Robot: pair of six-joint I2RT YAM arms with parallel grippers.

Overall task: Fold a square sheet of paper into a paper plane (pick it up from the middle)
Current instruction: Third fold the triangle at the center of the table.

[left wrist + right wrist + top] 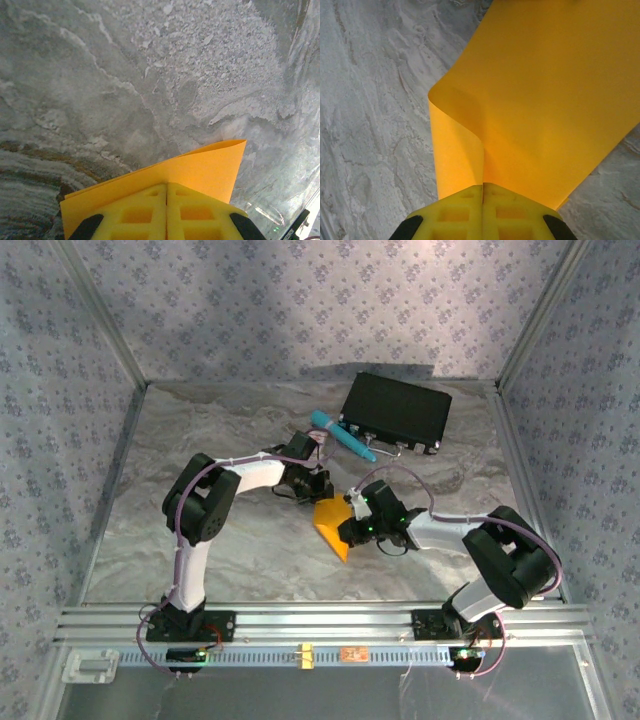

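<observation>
The left gripper [166,187] pinches the far edge of the square sheet of paper [331,523]. The right gripper [482,187] pinches its curled right side.

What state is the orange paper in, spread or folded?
Folded over: the orange paper curls back on itself in a loop at the right hand pinching it.

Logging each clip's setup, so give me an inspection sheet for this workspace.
Surface: marbled grey table.
Job's things: orange sheet of paper, bent over, held between both arms.
Clutter: black case and teal pen at the far side.
Pincers: left pincer and right pincer both shut on the sheet.
Cables: purple cables along the arms.
Surroundings: patterned walls, metal rail at the near edge.
</observation>
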